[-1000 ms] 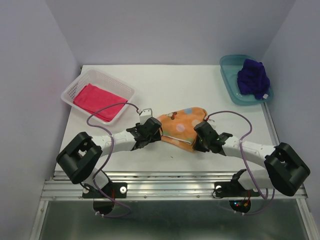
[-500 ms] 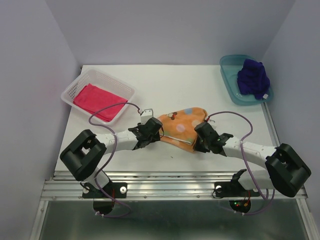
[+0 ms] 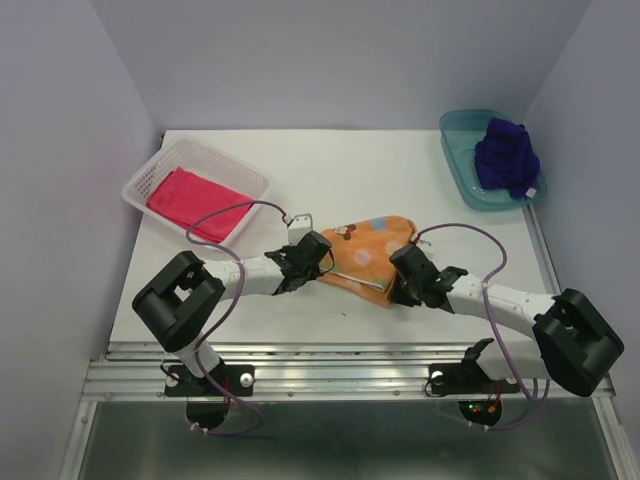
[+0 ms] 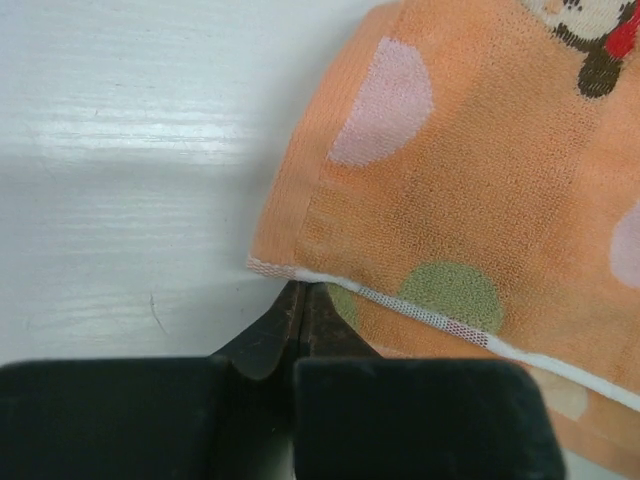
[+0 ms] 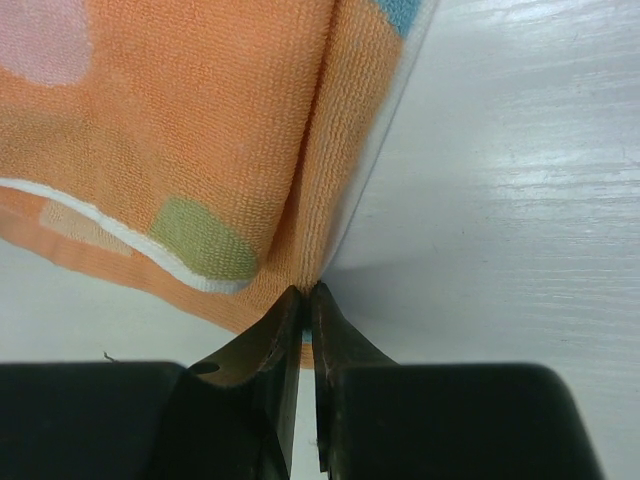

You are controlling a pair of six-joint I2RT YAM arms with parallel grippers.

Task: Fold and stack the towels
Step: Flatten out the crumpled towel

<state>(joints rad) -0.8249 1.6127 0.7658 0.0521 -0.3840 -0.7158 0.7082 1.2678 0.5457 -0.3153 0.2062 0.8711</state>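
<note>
The orange polka-dot towel [image 3: 365, 255] lies partly folded on the white table between my two grippers. My left gripper [image 3: 320, 266] is at its left corner, and in the left wrist view the gripper [image 4: 302, 290] is shut with its tips pinched on the white hem of the towel [image 4: 480, 180]. My right gripper [image 3: 396, 290] is at the towel's near right edge. In the right wrist view it [image 5: 306, 292] is shut on a bunched fold of the orange cloth [image 5: 180, 130]. The pink-red towel [image 3: 190, 200] lies in the basket, and the purple-blue towel [image 3: 507, 155] is heaped in the tray.
The white perforated basket [image 3: 150, 172] stands at the table's far left. The teal tray [image 3: 462, 165] sits at the far right corner. Purple cables loop over both arms. The table's metal front rail [image 3: 330, 375] runs along the near edge.
My left gripper has closed from open onto the towel's left corner, and its arm has shifted slightly right. The right gripper has kept its hold and place.
</note>
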